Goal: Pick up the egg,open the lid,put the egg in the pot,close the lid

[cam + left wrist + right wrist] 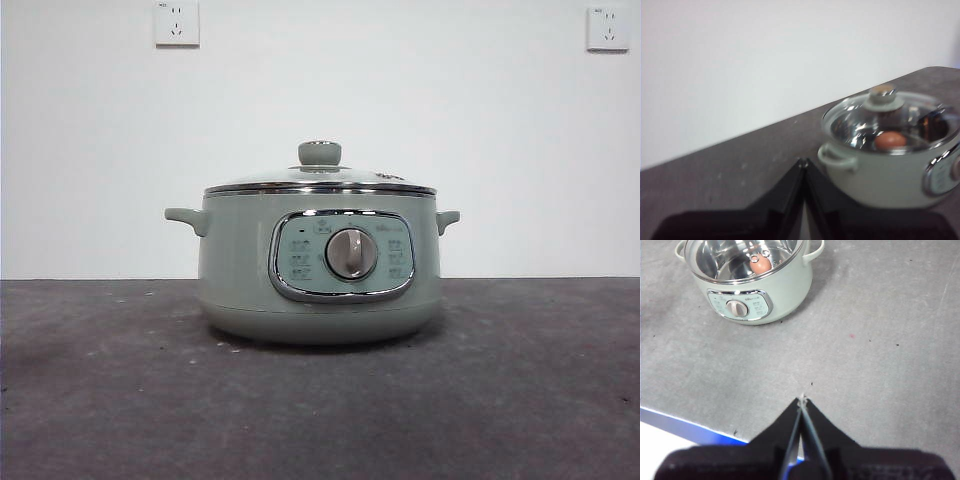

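The left tool (803, 162) and right tool (802, 401) are seen pressed together, empty, apart from the pot (320, 265). The egg (890, 140) is seen inside the pot, under the seated lid (320, 180), on the counter (120, 400).

Left gripper (803, 162) & right gripper (802, 400): jaws closed, empty, clear of the table.

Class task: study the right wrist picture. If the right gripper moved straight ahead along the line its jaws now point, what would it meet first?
Probably only the bare grey table. The right gripper, jaws shut, aims past the pot, which sits off to one side with its lid on and the egg inside.
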`<action>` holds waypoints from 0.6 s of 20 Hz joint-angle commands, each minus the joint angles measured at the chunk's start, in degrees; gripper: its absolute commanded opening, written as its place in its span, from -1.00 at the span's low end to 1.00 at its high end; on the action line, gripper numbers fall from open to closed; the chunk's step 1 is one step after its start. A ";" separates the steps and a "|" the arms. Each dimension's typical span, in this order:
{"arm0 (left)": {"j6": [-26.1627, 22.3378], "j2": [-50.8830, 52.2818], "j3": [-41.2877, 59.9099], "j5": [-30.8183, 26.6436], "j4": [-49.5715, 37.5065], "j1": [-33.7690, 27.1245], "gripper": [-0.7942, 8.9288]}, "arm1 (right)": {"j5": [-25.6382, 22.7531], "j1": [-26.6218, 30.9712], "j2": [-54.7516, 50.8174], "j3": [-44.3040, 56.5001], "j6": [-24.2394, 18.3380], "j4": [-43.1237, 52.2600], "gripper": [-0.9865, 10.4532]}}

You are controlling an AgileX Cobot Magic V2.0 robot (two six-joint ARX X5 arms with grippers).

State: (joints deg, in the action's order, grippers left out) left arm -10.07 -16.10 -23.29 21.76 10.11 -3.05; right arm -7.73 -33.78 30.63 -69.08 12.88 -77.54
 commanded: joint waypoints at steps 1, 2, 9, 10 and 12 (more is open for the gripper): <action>3.91 3.82 7.85 -3.80 -1.79 -0.17 -0.84 | -0.24 -0.11 0.00 0.46 0.57 -1.16 -0.83; 4.63 5.73 10.78 -5.38 -2.23 -0.17 -0.84 | -0.24 -0.11 0.00 0.46 0.57 -1.16 -0.83; 9.84 15.32 21.62 -13.16 -2.01 -0.20 -0.84 | -0.24 -0.11 0.00 0.46 0.57 -1.16 -0.83; 10.71 15.91 22.53 -13.29 -2.19 -0.17 -0.84 | -0.24 -0.11 0.00 0.46 0.57 -1.16 -0.83; 11.78 15.85 22.84 -13.81 -0.72 -0.20 -0.84 | -0.24 -0.11 0.00 0.46 0.57 -1.16 -0.83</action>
State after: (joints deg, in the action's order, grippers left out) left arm 0.54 -0.36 -1.04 8.03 9.78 -3.05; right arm -7.73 -33.78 30.63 -69.08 12.88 -77.54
